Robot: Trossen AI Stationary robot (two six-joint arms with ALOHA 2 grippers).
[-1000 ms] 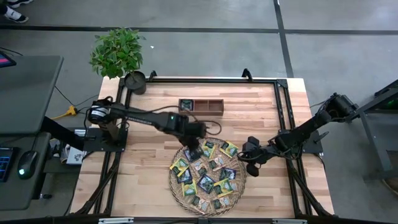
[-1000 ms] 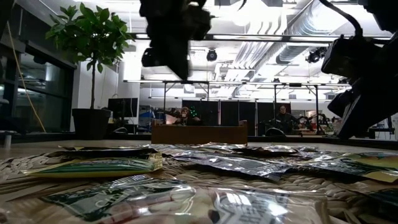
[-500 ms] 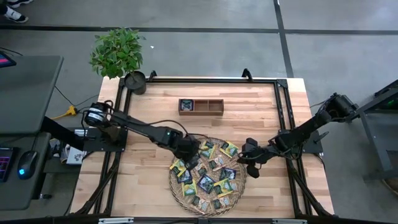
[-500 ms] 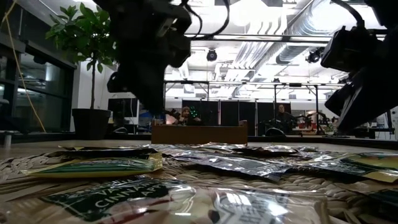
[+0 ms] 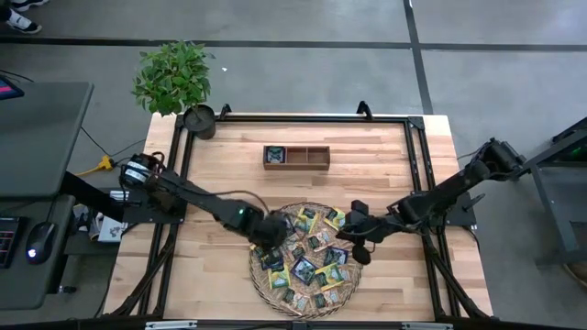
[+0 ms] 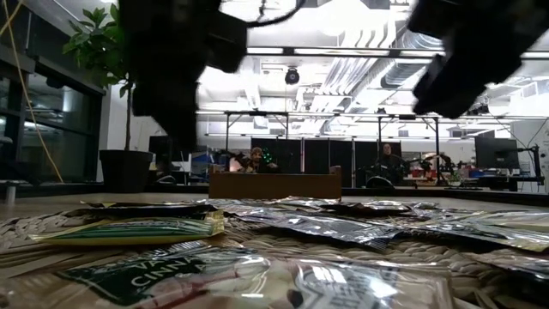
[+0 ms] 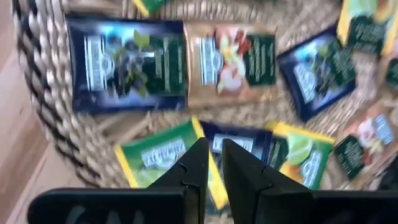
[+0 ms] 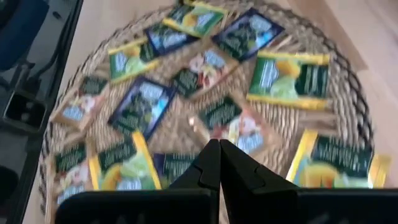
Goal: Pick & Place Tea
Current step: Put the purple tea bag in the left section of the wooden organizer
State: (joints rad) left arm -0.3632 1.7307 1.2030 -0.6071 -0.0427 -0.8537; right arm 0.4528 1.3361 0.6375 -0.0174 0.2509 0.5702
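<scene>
- A wooden table [image 5: 220, 257] was seen from above, framed by dark rails, with both arms reaching inward over it.
- A round woven tray [image 5: 260, 275] lay on the near middle of the table, and its braided rim [image 7: 46, 118] was shown close in the left wrist view.
- A potted plant [image 5: 174, 78] stood at the far left corner of the table.
- A small wooden box with compartments [image 5: 296, 157] sat at the far middle of the table, well apart from the tray; something dark was visible in its left compartment.
- The left gripper [image 5: 267, 233] was positioned over the tray's left far edge; in its wrist view the fingers [image 7: 198, 168] were pressed nearly together with only a thin slit between them, and nothing was seen clamped in them.
- The right gripper [image 5: 353, 231] was placed at the tray's right edge; its fingers [image 8: 211, 163] were closed tip to tip, empty.
- The tea [image 5: 305, 247] was spread across the tray as overlapping sachets in dark blue, green and yellow wrappers [image 8: 140, 106].
</scene>
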